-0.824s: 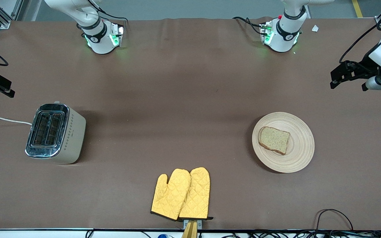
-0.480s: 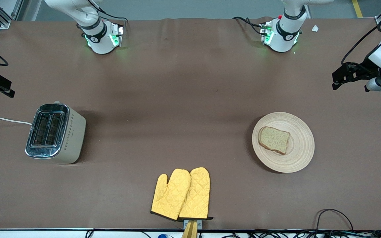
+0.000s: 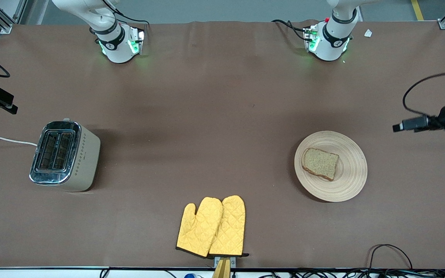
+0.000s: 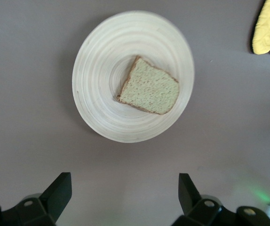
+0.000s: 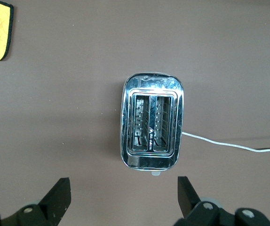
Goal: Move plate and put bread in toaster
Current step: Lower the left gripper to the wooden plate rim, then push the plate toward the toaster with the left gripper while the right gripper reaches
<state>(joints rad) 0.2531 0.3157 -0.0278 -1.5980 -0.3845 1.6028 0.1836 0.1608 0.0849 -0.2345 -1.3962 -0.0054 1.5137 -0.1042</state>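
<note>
Hovering over the bench beside the plate, left pincer spread wide, likely lining up its rim. Bread lying flat on it. Waiting released over the toaster, right pincer.

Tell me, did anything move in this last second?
Only the left arm's hand, open and empty, swung lower in the front view, level with the plate. Plate, bread, toaster, yellow mitts and the waiting right hand stayed put.

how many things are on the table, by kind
plate: 1
bread: 1
toaster: 1
yellow oven mitts: 2
total: 5
</note>
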